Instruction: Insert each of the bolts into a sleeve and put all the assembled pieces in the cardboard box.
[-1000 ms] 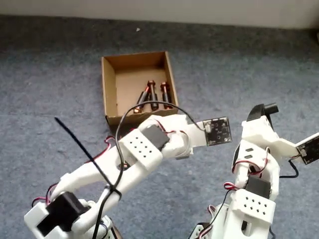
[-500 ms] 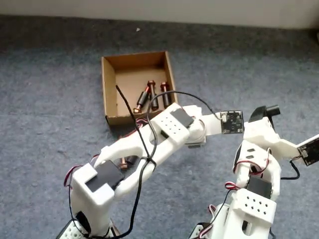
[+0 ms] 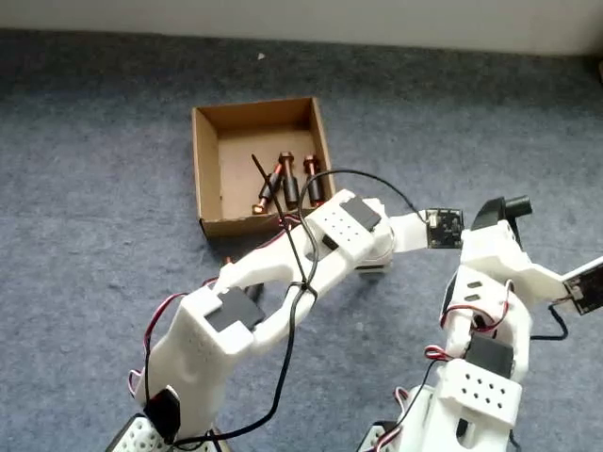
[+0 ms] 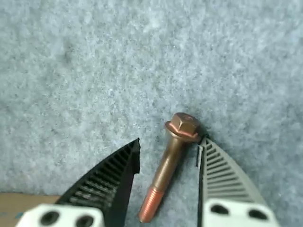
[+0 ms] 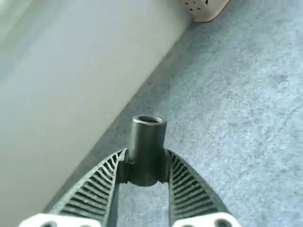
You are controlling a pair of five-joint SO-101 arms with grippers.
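Left hand (image 4: 169, 141) open over a bolt (image 4: 171, 158) beside the box (image 3: 205, 174)

The bolt lies flat on the carpet (image 4: 94, 56) between the spread fingers (one sits close against its head). Best to centre on the shank before closing. Right hand (image 5: 145, 153), well apart from the box, grips a sleeve (image 5: 147, 139), ready for insertion.

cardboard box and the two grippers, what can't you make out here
High view: the left arm covers the cardboard box's near right corner.
Right wrist view: the right gripper's fingers hide the sleeve's lower end.
Left wrist view: whether the left gripper touches the bolt is unclear.
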